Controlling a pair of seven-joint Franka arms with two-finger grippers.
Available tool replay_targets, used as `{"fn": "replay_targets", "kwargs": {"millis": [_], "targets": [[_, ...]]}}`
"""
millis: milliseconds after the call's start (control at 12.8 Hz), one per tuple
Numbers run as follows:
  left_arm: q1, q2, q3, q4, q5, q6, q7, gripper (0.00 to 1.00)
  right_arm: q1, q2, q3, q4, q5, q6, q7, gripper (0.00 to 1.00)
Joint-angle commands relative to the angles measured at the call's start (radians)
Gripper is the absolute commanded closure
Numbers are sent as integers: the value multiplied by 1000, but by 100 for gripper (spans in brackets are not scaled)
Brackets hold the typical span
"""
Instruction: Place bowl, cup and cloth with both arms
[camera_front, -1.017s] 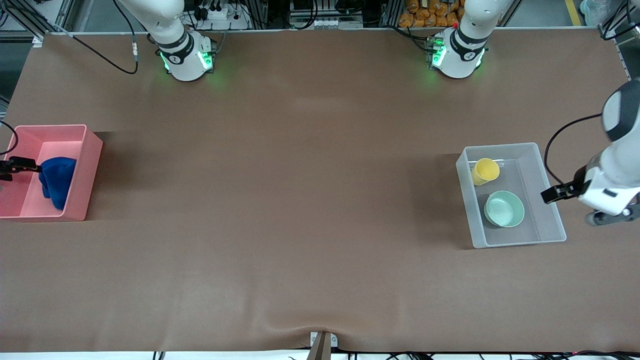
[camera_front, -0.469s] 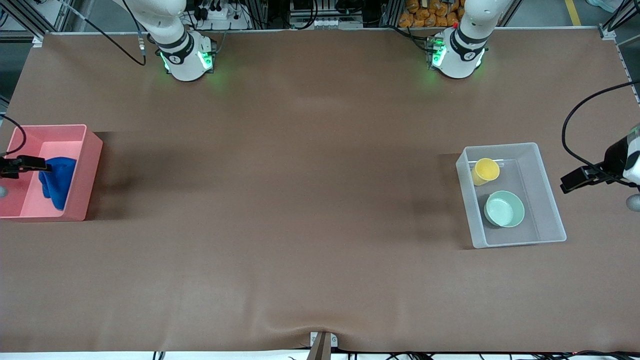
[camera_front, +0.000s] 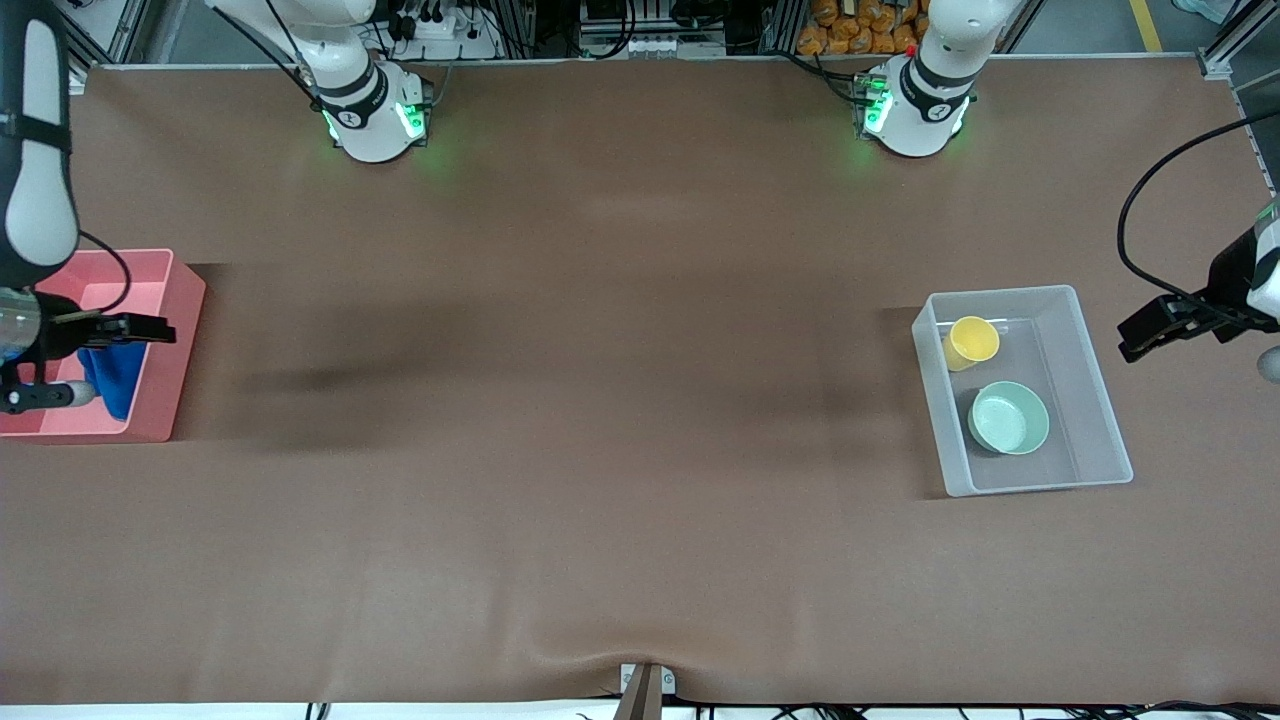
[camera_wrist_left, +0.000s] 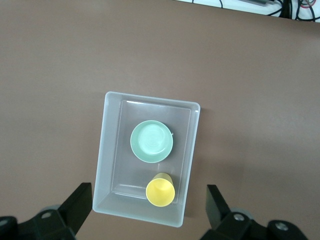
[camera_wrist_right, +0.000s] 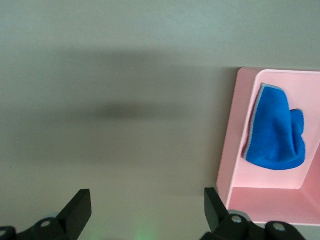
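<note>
Front view: clear bin w/ cup, bowl; pink bin w/ cloth.

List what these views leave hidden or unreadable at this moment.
- Cloth, front view: the right gripper and its wrist cover much of it in the pink bin.
- Pink bin, right wrist view: cut off by the picture edge.
- Left gripper, front view: arm runs off the edge, and whether its fingers are open is unreadable there.
- Cup, front view: whether it stands upright or leans against the clear bin wall.
</note>
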Motion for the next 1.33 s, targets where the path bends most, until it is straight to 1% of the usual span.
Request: {"fn": "replay_targets", "kwargs": {"millis": [0, 78, 156, 235, 313, 391, 469, 626, 860, 1095, 1173, 1251], "targets": [[-210, -101, 289, 1, -151, -27, 74, 0, 51, -60, -8, -21, 30, -26, 110, 0], [-319, -136, 429, -7, -211, -27, 106, 0, 64, -83, -8, -20, 60, -41, 143, 0], [-440, -153, 567, -14, -242, -27, 132, 0, 71, -102, -6, -18, 80, -54, 170, 0], [-573, -170, 710, -25, -257, -31, 141, 0, 83, -125, -6, -3, 84, -66, 180, 0], [-687, -184, 834, -33, -279, -46, 149, 0, 89, -134, -6, 21, 84, -90, 179, 0], [-772, -190, 928, -39, -296, -64, 157, 0, 89, -134, -6, 72, 84, -138, 179, 0], [-815, -205, 973, -54, -300, -66, 158, 0, 89, -133, -6, 137, 84, -200, 179, 0], [-826, -228, 986, -83, -302, -64, 204, 0, 89, -131, -6, 224, 84, -290, 170, 0], [-837, -251, 990, -100, -302, -66, 207, 0, 85, -140, -8, 290, 81, -341, 145, 0], [-838, -253, 999, -96, -300, -78, 218, 0, 78, -203, -6, 281, 79, -347, 121, 0], [-838, -255, 999, -94, -302, -112, 217, 0, 78, -223, -3, 259, 77, -350, 122, 0], [-837, -255, 999, -93, -302, -116, 218, 0, 78, -249, -3, 226, 71, -342, 122, 0]]}}
